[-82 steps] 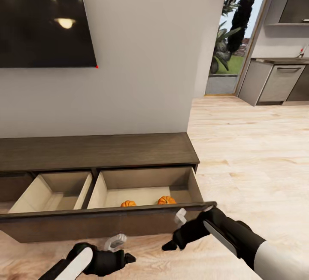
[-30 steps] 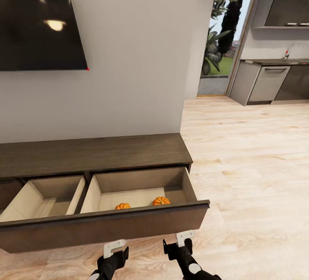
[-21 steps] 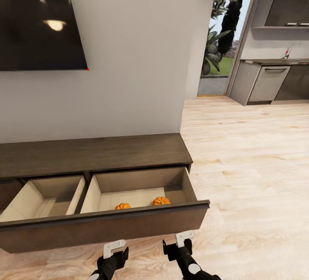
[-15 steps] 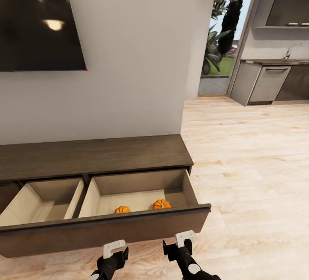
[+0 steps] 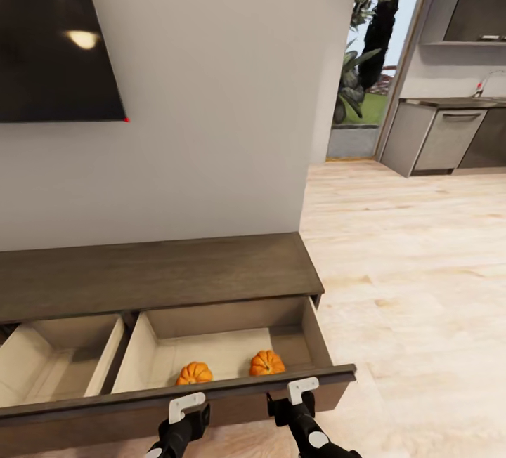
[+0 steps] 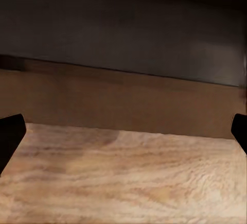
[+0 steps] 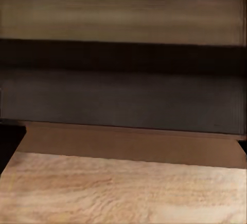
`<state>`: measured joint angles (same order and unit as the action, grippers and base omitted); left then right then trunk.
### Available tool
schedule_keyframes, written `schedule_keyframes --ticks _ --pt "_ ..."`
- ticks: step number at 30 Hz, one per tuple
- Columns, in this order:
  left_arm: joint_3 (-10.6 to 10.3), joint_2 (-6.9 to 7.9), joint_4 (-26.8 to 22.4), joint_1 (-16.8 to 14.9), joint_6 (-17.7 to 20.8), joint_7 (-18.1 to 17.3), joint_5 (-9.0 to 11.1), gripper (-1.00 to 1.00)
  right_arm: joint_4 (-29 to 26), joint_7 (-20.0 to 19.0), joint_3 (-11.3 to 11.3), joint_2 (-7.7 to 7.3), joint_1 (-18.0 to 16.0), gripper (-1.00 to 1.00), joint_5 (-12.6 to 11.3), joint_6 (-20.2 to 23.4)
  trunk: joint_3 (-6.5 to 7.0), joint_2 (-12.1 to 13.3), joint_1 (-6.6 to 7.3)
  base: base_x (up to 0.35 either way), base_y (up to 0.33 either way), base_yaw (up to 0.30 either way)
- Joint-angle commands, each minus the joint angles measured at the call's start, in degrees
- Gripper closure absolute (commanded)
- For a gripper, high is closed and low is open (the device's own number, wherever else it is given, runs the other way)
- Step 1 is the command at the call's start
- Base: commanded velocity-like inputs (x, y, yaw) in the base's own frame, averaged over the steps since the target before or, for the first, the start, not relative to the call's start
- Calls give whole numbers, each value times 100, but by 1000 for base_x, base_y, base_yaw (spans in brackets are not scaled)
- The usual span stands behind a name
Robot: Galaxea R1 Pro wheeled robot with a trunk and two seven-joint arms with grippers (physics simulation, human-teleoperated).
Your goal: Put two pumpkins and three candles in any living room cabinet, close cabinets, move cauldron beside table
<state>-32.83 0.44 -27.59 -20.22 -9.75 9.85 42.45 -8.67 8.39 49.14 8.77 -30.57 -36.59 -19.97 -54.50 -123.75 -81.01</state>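
Cabinet [image 5: 161, 277]: drawer front [image 5: 232, 402] pulled out, directly ahead of both tools. Two pumpkins [image 5: 195, 374] inside. Left tool [image 5: 186, 409], right tool [image 5: 302, 392]: both spread apart, empty, right nearer front.

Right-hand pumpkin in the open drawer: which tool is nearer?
Right. The right tool sits just outside the drawer front, nearly in line with that pumpkin; the left tool is further along, nearer the other pumpkin.

Dark television [image 5: 49, 36] on pale wall [image 5: 225, 93]. Light wood floor [image 5: 422, 268] runs to doorway with garden plants [image 5: 369, 43]; grey kitchen cupboards [image 5: 450, 138] at far right.
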Motion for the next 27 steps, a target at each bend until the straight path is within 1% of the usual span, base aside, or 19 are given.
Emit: schedule_keyframes --ticks 1,24,27 --pt "2 0 2 0 0 -1 0 -100 -18 5 60 2 -17 -100 62 -13 2 0 1 341 0 0" --pt "13 17 1 0 0 -1 13 -100 -27 5 61 37 -12 -100 100 -24 2 0 1 341 0 0" --pt "60 18 0 0 0 -1 14 -100 -25 5 61 37 -16 -100 99 -24 2 0 1 341 0 0"
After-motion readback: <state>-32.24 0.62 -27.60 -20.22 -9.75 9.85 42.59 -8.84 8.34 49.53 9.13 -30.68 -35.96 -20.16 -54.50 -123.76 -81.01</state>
